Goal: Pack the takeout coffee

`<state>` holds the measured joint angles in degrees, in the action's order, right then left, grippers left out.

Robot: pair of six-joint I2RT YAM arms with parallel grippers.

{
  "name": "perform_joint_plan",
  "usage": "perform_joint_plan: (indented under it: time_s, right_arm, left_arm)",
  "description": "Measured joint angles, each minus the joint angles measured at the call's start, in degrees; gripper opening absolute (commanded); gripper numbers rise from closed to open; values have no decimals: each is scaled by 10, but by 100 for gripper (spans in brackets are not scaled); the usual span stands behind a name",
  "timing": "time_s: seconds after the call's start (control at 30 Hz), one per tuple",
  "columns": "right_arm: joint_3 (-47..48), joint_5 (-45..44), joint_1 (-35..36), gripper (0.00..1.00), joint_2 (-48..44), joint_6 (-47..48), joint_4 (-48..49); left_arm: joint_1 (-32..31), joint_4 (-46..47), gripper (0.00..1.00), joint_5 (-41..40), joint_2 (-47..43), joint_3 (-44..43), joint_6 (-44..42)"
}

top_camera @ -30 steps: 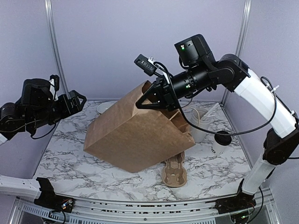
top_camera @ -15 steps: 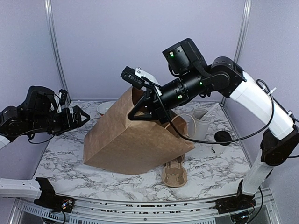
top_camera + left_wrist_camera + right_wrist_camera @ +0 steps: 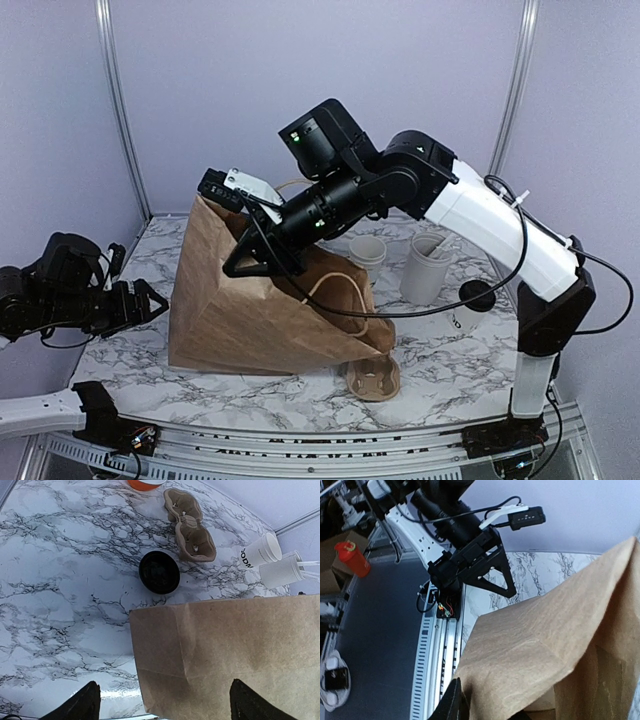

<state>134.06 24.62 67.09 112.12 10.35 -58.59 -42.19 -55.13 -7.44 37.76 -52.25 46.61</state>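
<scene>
A table [image 3: 130,350] topped in white marble veined with grey is enclosed by plain lavender walls [image 3: 210,90], which are framed by two upright metal posts [image 3: 118,100]. A slotted metal rail [image 3: 300,447] is fixed along the near edge. Beside the table, a dark grey floor [image 3: 375,630] is seen. Soft, even light is cast throughout.

Tilted paper bag [image 3: 240,320] blocks centre, open table [image 3: 130,360] front-left
</scene>
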Motion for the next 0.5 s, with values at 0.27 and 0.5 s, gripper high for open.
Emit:
perform_joint_plan:
  time_s: [0.27, 0.5]
  right_arm:
    - [7, 34, 15, 62, 27, -23, 15]
    - [7, 58, 15, 79, 27, -49, 55]
  left_arm:
    - [0, -25, 90, -48, -31, -2, 37]
    - [0, -33, 90, -92, -30, -4, 51]
